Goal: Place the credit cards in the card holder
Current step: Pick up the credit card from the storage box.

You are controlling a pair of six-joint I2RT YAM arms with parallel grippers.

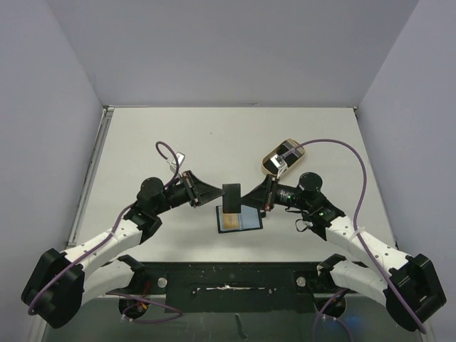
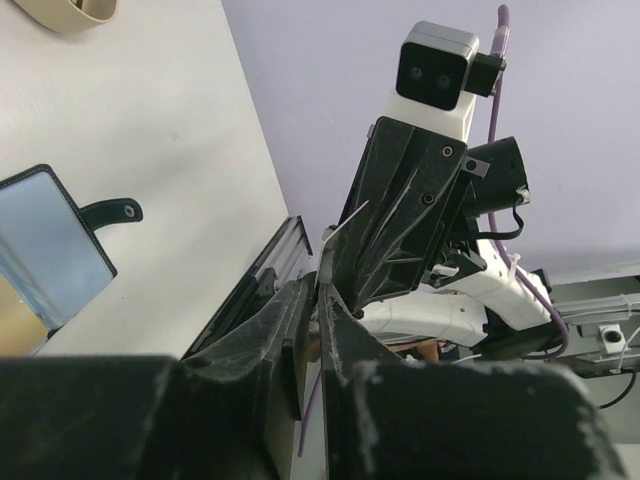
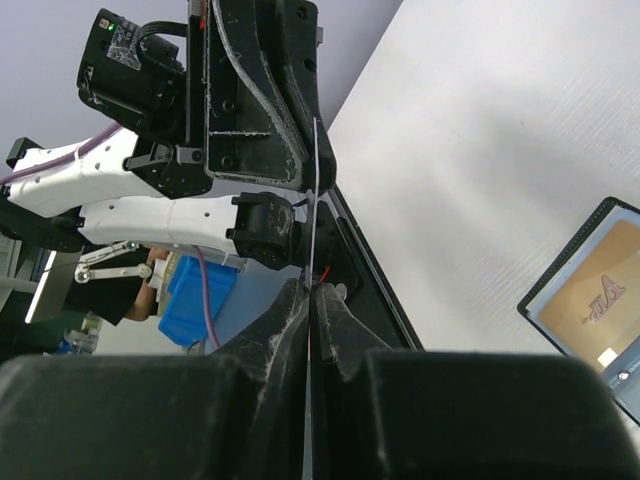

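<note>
A dark credit card (image 1: 232, 198) is held flat above the open black card holder (image 1: 251, 221). A tan-gold card (image 1: 229, 224) lies in the holder. My right gripper (image 1: 249, 201) is shut on the dark card's right edge; in the right wrist view the card (image 3: 314, 200) shows edge-on between the closed fingers (image 3: 311, 290). My left gripper (image 1: 216, 196) is at the card's left edge. In the left wrist view its jaws (image 2: 320, 295) stand a narrow gap apart. The holder (image 2: 50, 250) with its strap tab and the tan-gold card (image 3: 590, 295) also show in the wrist views.
A beige oval tray (image 1: 274, 153) with items in it lies behind the right gripper; its rim shows in the left wrist view (image 2: 70, 12). White walls enclose the table on three sides. Purple cables loop over both arms.
</note>
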